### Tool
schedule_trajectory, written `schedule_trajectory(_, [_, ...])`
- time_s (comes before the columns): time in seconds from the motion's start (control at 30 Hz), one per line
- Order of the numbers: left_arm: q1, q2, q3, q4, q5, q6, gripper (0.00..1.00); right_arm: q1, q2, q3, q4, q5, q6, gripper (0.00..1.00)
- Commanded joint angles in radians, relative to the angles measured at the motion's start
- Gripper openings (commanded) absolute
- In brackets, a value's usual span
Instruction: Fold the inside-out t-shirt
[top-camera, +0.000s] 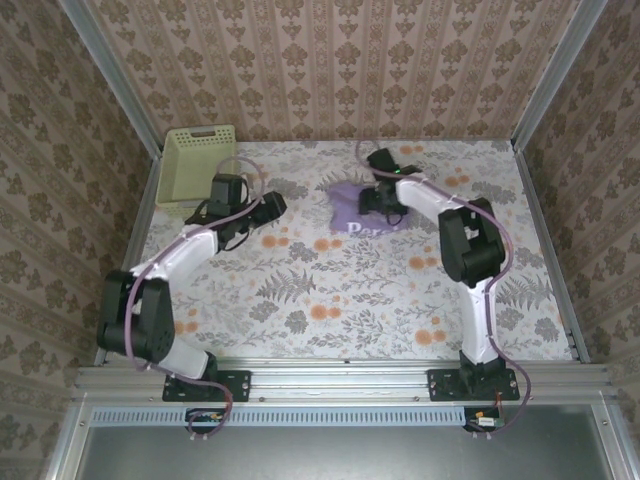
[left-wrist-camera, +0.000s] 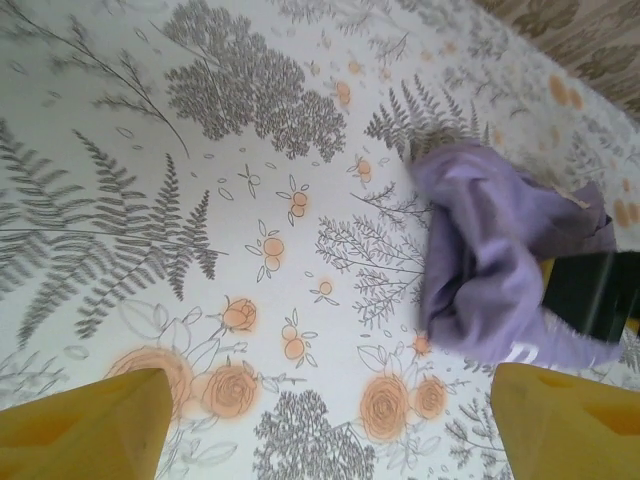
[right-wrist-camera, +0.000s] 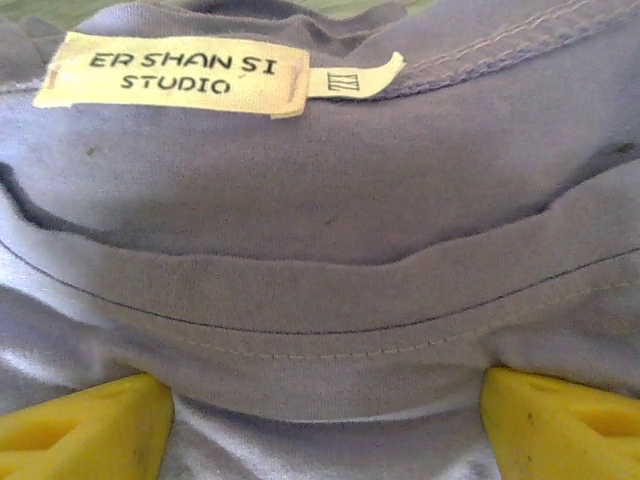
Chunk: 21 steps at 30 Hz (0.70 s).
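Right gripper (right-wrist-camera: 325, 400) is held wide over the t-shirt (top-camera: 345, 203) collar tag (right-wrist-camera: 170, 72), likely for a grab; left gripper (left-wrist-camera: 330, 400) is held wide, empty, beside the t-shirt.

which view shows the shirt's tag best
Right wrist: the tag sits top left, close enough to read its print. Top external and left wrist give the t-shirt as a bunched purple heap.

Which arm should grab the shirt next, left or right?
Right. The right gripper is open just over the shirt, fingers straddling the collar near the tag. The left gripper is open above bare table, the shirt off to its side.
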Motion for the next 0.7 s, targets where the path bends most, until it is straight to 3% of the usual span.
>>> schedule_trajectory(0.0, [0.015,-0.107,-0.057,-0.068,-0.052,0.05,0.87,-0.079,0.016,0.059,-0.127,0.1,-0.145,0.82])
schedule_trajectory(0.23, [0.07,-0.307,-0.203,-0.034,-0.084,0.07,0.91,-0.247,0.04,0.156,-0.163,0.205,-0.327,0.84])
schedule_trajectory(0.37, [0.095,-0.401,-0.259,-0.042,-0.104,0.092,0.93,-0.295,0.005,0.203,-0.189,0.161,-0.344,0.84])
schedule_trajectory(0.57, [0.116,-0.473,-0.305,-0.054,-0.135,0.101,0.95,-0.134,-0.153,0.076,-0.122,0.061,-0.287,0.84])
schedule_trajectory(0.67, [0.121,-0.475,-0.305,-0.064,-0.138,0.107,0.95,-0.027,-0.15,0.048,-0.124,0.04,-0.237,0.85])
